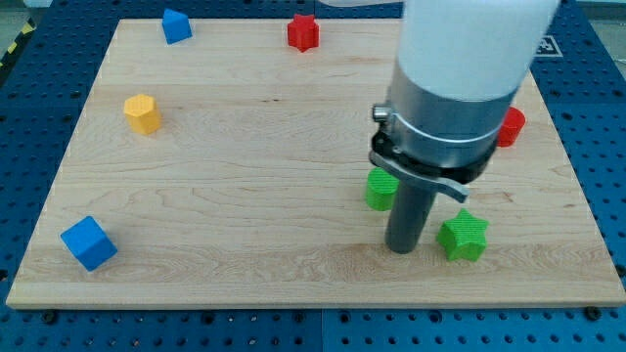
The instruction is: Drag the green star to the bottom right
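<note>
The green star lies on the wooden board near the view's bottom right. My tip rests on the board just to the star's left, a small gap apart from it. A second green block sits right behind the rod, partly hidden by it; its shape is unclear.
A red block sits at the right, partly hidden by the arm. A red star and a blue block lie at the top. A yellow hexagon is at the left, a blue cube at the bottom left.
</note>
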